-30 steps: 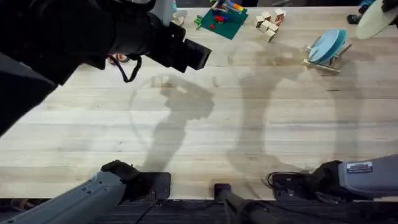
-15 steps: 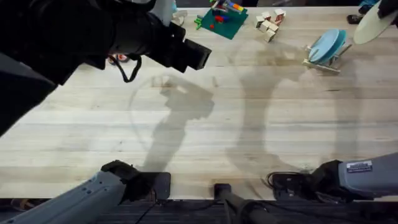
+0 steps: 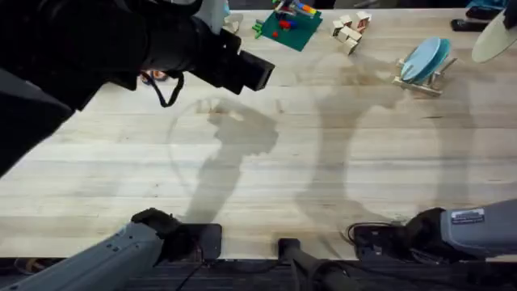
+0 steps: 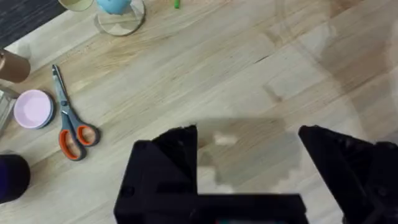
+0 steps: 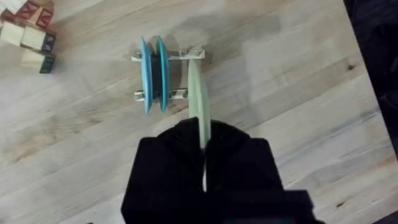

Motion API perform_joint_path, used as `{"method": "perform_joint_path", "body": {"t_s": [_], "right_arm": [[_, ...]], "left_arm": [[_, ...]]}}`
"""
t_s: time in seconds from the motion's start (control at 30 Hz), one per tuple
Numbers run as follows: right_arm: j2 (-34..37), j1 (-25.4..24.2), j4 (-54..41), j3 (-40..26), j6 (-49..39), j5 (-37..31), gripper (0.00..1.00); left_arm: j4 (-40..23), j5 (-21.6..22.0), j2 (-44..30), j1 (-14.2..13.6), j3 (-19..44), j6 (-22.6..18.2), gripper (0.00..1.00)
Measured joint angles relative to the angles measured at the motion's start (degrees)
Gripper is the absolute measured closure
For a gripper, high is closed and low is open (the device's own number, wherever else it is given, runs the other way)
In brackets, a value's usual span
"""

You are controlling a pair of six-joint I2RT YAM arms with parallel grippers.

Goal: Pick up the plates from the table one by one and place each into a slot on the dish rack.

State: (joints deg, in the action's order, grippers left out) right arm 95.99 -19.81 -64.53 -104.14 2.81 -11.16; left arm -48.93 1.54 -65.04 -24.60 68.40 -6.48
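In the overhead view the left arm rises close under the camera as a large, dark, blurred mass over the upper left of the table (image 3: 266, 178), hiding that part of the surface. The left wrist view shows the left gripper (image 4: 249, 158) with its two black fingers spread wide and bare wood between them. Farther off in that view lie orange-handled scissors (image 4: 71, 121), a small pink dish (image 4: 34, 109) just beside them, and a clear glass base (image 4: 121, 15) cut off at the frame edge.

Along the far edge of the table sit a green toy board (image 3: 289, 24) and a pile of small wooden blocks (image 3: 350, 28).

At the upper right stands the dish rack (image 3: 424, 74) with blue plates upright in it; the right wrist view shows two of them (image 5: 154, 73) side by side between the pegs, their exact shades hard to separate from edge-on.

The right gripper (image 5: 202, 143) is clamped on the edge of the cream-yellow plate (image 5: 198, 99), which is held edge-on just beside the blue pair, apparently over the rack's next slot (image 5: 186, 74). In the overhead view this plate (image 3: 494, 36) is cut off at the right frame edge.
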Motion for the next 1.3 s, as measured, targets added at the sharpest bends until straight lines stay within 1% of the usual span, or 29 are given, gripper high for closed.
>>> {"method": "perform_joint_path", "body": {"t_s": [0.33,0.77,1.3], "right_arm": [[0.73,0.02,-0.47,0.00,0.46,0.52,0.971],[5.93,-0.74,0.21,0.00,0.59,1.66,0.971],[11.92,-0.79,3.92,0.00,0.57,2.24,0.970]], "left_arm": [[0.00,0.00,0.00,0.00,0.00,0.00,0.007],[-0.42,0.00,-0.01,0.00,0.00,0.00,0.008],[-0.42,0.00,0.00,0.00,0.00,0.02,0.008]]}}
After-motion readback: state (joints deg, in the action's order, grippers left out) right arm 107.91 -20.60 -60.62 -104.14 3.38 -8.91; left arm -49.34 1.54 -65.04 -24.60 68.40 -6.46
